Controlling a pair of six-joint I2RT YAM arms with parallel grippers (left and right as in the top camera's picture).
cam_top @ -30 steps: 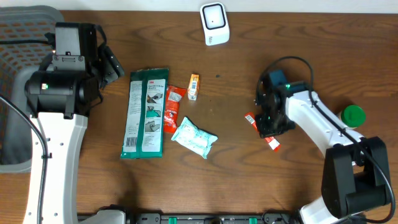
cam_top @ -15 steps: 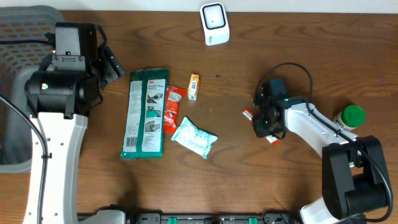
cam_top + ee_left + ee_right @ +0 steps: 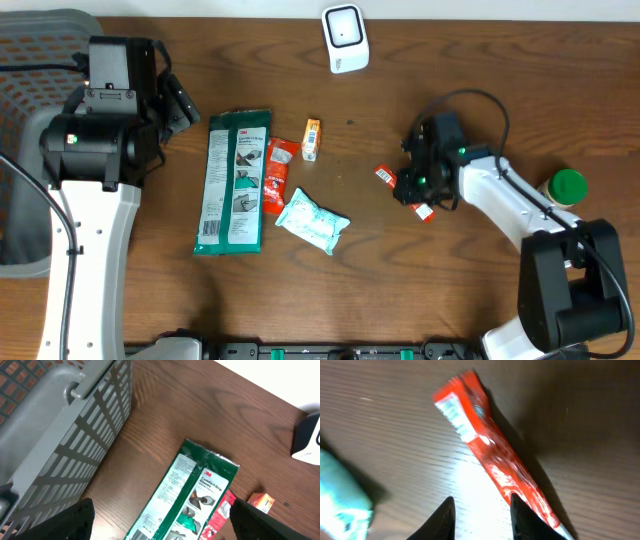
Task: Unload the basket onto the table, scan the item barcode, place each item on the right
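While the right pincer (image 3: 481, 510) stands slightly apart, the red packet (image 3: 490, 445) lies flat just ahead of its tips, open table (image 3: 380, 435) beyond; left pincer (image 3: 161, 510) gapes wide above a 3M "Comfort Grip" pack (image 3: 195, 487)

Seen from above, the light falls soft and even across the brown surface (image 3: 360, 290), and everything is sharp, with only faint shadows close under the arms. The left wrist view is bright and fairly crisp. There the grey basket's slatted side stands at left, and the left tool (image 3: 162, 510) is two dark, soft-edged shapes in the bottom corners. The right wrist view is smeared. Its red packet (image 3: 490, 455) is blurred, white glare sits lower centre by the right tool (image 3: 481, 505), and the upper right is in deep shadow.
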